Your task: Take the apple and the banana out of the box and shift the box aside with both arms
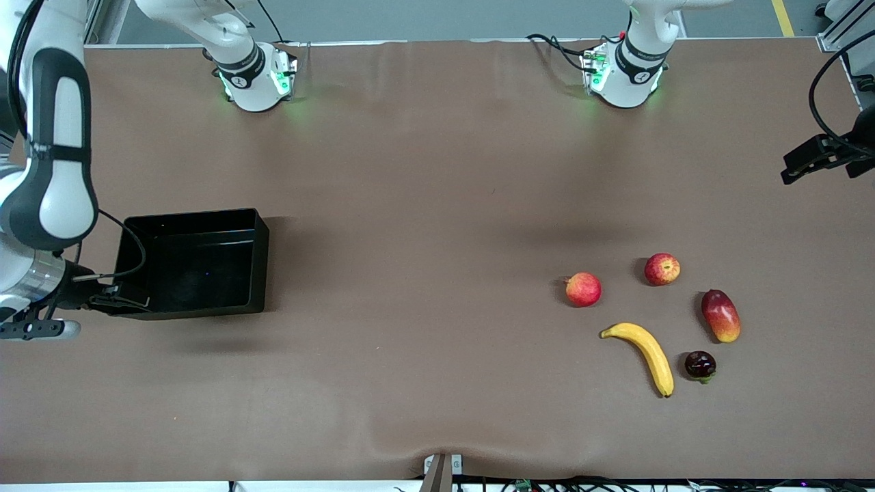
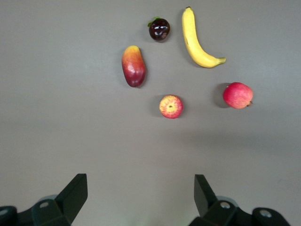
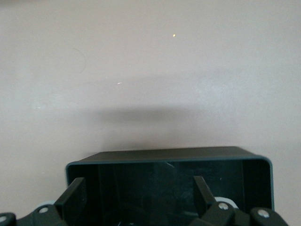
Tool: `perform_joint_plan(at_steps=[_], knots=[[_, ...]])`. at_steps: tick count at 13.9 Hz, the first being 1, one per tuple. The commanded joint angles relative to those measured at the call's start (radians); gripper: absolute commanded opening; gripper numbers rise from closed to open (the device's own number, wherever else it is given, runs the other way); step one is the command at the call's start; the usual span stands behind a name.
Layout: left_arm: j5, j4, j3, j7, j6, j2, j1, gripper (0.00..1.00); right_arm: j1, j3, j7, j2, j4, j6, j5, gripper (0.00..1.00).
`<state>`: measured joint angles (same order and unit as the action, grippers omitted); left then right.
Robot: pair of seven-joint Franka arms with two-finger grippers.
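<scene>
Box sits empty at the right arm's end of the counter, well apart from all fruit. The right gripper is in the air above the box's end; its jaws are spread wide, one finger over the interior and one nearer the wall, and they pinch nothing. Risk, as a judgement: low; with the jaws well above the rim, sideways or upward motion would not catch the wall.

Toward the left arm's end lie the fruit, all on the bare counter. A pinkish-red fruit comes first, with the banana nearer the front camera than it. The apple lies farther from the camera, just beside the mango. A small dark fruit sits close to the banana's tip. Both task fruits are therefore out of the box.

The left gripper hovers high over the counter well away from the apple, jaws fully spread and empty. Risk: low; a descent here would meet only bare counter, clear of the fruit. The task appears essentially complete.
</scene>
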<state>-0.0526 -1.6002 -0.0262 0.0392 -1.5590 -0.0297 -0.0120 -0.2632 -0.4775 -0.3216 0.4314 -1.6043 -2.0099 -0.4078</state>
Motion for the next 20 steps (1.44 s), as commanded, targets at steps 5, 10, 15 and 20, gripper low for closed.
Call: perform_joint_plan(at_steps=[5,10,15,20], knots=[[0.019,-0.015,0.017,0.004,0.083,-0.097,-0.003,1.0,0.188,0.222,0.165,-0.098,0.106,0.221,0.232,1.0],[0.063,-0.014,0.068,0.083,0.102,-0.117,-0.002,1.0,0.364,0.476,0.296,-0.271,0.095,0.39,0.356,1.0],[0.063,0.0,0.072,0.08,0.105,-0.119,0.001,1.0,0.364,0.479,0.296,-0.371,0.09,0.483,0.368,1.0],[0.046,0.031,0.072,0.073,0.109,-0.099,0.001,1.0,0.355,0.478,0.355,-0.428,0.08,0.548,0.382,1.0]])
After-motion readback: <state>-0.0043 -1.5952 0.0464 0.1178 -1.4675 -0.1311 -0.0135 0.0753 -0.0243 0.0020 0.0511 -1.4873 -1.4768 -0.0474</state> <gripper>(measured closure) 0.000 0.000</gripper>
